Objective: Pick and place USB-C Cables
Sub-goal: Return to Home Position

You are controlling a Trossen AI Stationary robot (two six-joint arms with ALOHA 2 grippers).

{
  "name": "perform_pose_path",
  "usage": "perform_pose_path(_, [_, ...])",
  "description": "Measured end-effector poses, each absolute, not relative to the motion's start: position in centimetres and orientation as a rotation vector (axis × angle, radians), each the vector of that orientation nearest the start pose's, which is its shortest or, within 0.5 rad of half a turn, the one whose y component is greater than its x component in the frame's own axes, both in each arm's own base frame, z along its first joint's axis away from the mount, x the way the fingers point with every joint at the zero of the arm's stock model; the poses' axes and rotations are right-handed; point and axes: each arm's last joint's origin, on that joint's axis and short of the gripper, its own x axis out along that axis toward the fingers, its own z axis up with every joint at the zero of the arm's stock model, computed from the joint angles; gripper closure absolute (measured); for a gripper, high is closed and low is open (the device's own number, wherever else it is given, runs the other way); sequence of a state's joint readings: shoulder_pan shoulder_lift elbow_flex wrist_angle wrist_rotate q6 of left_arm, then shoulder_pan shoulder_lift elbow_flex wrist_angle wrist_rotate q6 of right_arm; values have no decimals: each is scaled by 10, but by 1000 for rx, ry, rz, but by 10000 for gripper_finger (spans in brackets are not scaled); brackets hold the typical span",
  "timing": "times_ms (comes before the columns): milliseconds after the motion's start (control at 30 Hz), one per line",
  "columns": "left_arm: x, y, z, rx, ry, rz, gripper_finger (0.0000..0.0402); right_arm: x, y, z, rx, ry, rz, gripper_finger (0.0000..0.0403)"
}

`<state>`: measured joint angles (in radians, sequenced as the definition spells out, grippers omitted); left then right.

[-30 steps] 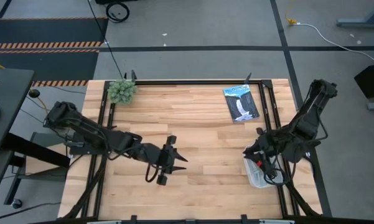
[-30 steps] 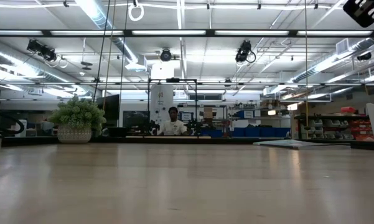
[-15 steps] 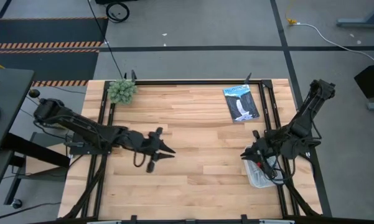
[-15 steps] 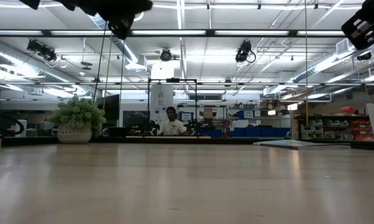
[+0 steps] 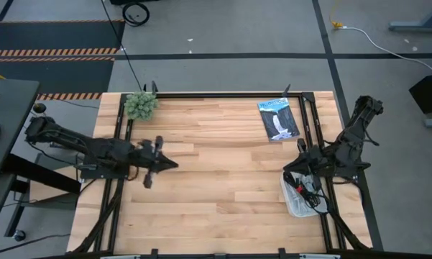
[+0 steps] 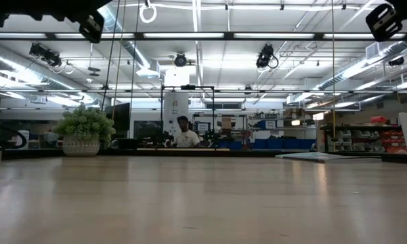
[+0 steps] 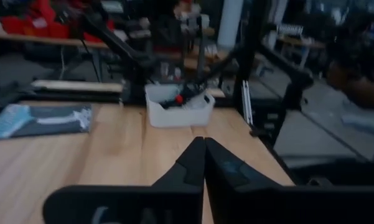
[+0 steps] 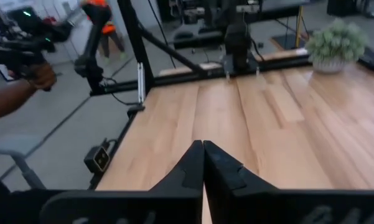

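Your left arm [image 5: 86,147] and right arm [image 5: 348,140] are both matte black, built from slim tubular links with bulkier rounded joints. At each wrist you'll see a broad flat black bar. The left gripper [image 7: 203,142] and right gripper [image 8: 203,144] carry dark wedge-shaped fingers [image 7: 188,171] that taper to narrow tips.

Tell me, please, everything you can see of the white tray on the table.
The white tray is a rounded rectangular tub, plastic by its look, with low plain walls. It sits flat by the table's right edge, partly under the right arm. Inside lie coiled cables, dark ones with a red spot showing; in the left wrist view they reach just above the rim.
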<state>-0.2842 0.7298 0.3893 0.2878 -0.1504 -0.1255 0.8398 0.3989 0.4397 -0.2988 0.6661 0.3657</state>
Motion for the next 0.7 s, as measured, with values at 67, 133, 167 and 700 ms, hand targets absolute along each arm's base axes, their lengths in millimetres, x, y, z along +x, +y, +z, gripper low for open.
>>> perform_pose_path(67, [152,-38,248,-132,13,-106,396,83,66,255,184,194,141,397])
perform_pose_path(133, [141,-33,245,-153,-32,-84,396,82,65,258,178,166,149,398])
perform_pose_path(167, [136,-31,244,-160,-53,-70,395,82,64,260,171,156,152,398])
perform_pose_path(700, [90,-10,240,-155,-222,24,392,89,56,271,141,2,118,397])
